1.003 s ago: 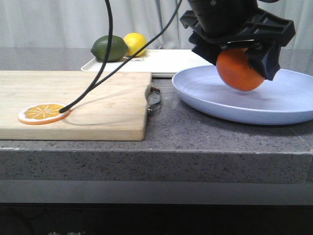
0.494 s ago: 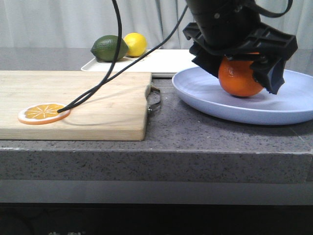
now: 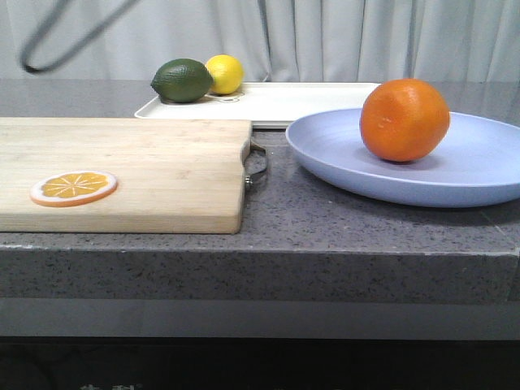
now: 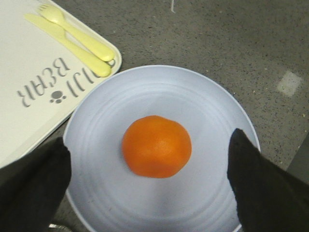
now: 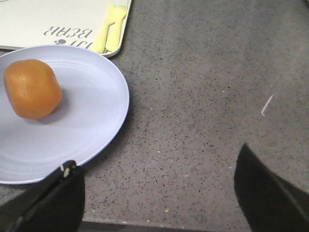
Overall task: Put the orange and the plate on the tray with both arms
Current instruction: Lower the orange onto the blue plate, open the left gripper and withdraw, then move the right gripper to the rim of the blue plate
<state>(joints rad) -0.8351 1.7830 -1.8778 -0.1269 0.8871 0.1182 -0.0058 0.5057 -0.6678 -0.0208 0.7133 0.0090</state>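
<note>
The orange rests on the lavender-blue plate at the right of the counter. The off-white tray lies just behind the plate. Neither gripper shows in the front view. In the left wrist view my left gripper is open and empty, well above the orange and the plate, with the tray beside them. In the right wrist view my right gripper is open and empty over bare counter beside the plate, which holds the orange.
A wooden cutting board with an orange slice lies at the left. A dark green avocado and a lemon sit on the tray's far left end. A yellow fork and knife lie on the tray. A cable hangs at upper left.
My left gripper has let go of the orange, which now sits on the plate. The gripper has risen out of the front view and its cable has swung away to the left.
</note>
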